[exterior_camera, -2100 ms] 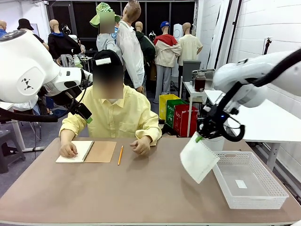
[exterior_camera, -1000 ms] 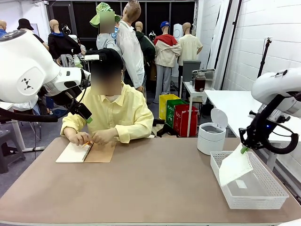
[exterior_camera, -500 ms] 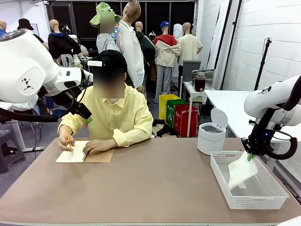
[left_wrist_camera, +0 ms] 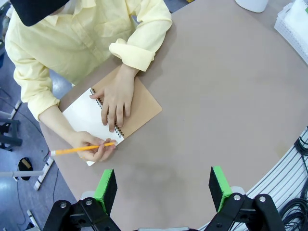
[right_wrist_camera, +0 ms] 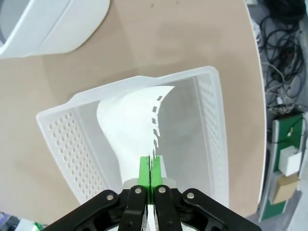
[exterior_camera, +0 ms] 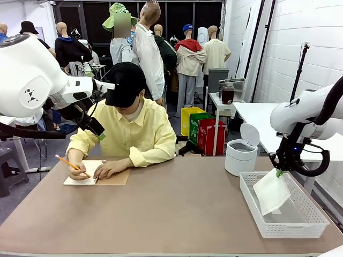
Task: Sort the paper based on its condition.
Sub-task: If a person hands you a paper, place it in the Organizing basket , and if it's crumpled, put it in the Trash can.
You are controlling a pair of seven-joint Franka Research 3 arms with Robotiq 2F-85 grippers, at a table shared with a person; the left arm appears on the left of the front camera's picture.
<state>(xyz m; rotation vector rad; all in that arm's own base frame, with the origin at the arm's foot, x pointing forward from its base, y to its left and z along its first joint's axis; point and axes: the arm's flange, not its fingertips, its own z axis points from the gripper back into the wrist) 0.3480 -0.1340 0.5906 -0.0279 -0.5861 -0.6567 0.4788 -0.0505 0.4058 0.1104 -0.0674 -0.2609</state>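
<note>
A smooth white sheet of paper (exterior_camera: 271,192) hangs from my right gripper (exterior_camera: 279,172), which is shut on its top edge above the white basket (exterior_camera: 300,227) at the table's right. In the right wrist view the paper (right_wrist_camera: 127,127), with torn spiral holes along one side, droops into the basket (right_wrist_camera: 61,139) below my right gripper (right_wrist_camera: 150,169). My left gripper (left_wrist_camera: 163,187) is open and holds nothing, high over the table. Below it a person writes with a pencil (left_wrist_camera: 82,149) in a spiral notebook (left_wrist_camera: 126,113).
A white lidded bin (exterior_camera: 240,153) with its lid up stands behind the basket. The person sits at the far left side of the table (exterior_camera: 161,214), both hands on the notebook (exterior_camera: 104,174). The left arm's big white body (exterior_camera: 27,75) fills the picture's upper left.
My right gripper carried the paper rightward from beside the basket to over it and lowered it inside. The person took up the pencil and started writing.
</note>
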